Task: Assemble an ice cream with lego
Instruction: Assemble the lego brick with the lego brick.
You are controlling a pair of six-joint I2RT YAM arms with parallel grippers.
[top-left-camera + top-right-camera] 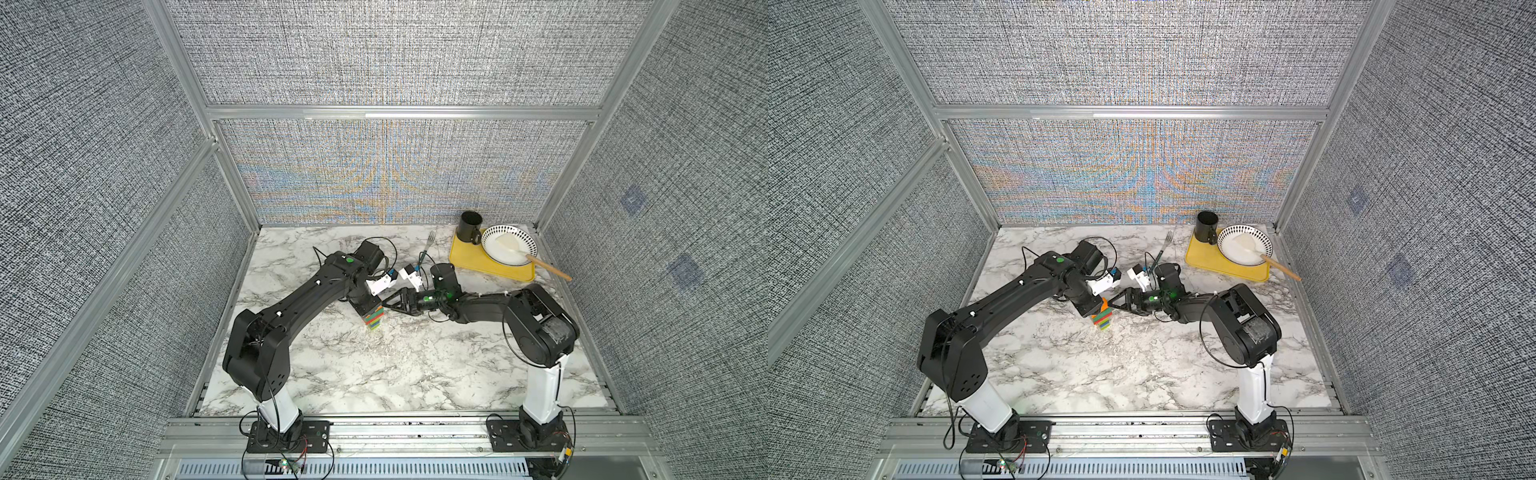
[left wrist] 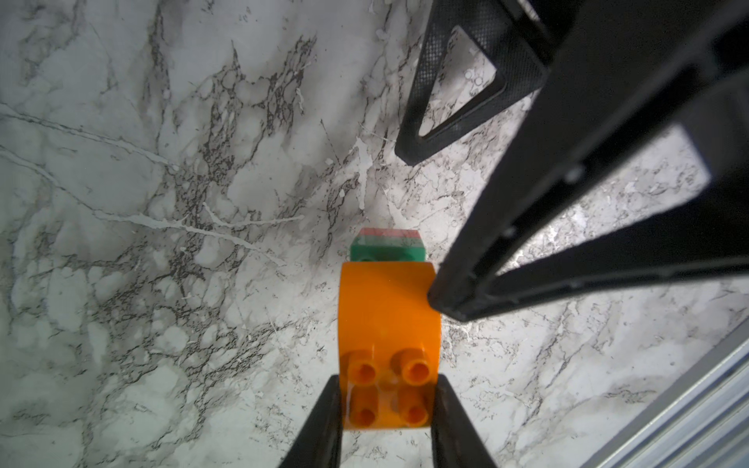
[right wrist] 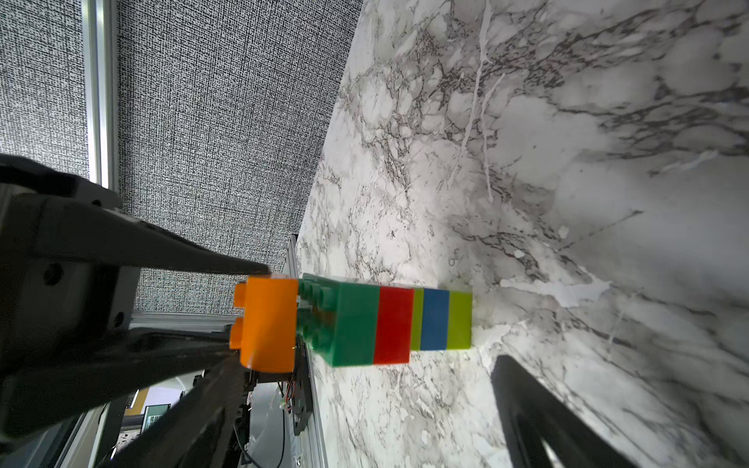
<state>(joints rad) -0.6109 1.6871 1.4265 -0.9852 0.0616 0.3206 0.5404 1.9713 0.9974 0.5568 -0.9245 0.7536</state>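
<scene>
The ice cream [image 1: 374,319] stands upright on the marble table [image 1: 415,374]: a lime, blue and lime stem [image 3: 435,320], then a red layer [image 3: 393,324] and a green layer [image 3: 356,324]. The orange rounded brick [image 2: 389,316] sits on top, over one half of the green brick. My left gripper [image 2: 387,379] reaches down from above and is shut on the orange brick's sides. My right gripper [image 1: 388,305] comes in from the right, open, with one finger [image 2: 466,295] beside the orange brick and the other [image 2: 421,133] low near the table.
At the back right a yellow tray [image 1: 469,259] carries a black mug [image 1: 469,228] and a patterned plate [image 1: 496,232] holding a wooden-handled spatula [image 1: 548,268]. A fork [image 1: 428,243] lies behind the grippers. Fabric walls with aluminium posts enclose the table.
</scene>
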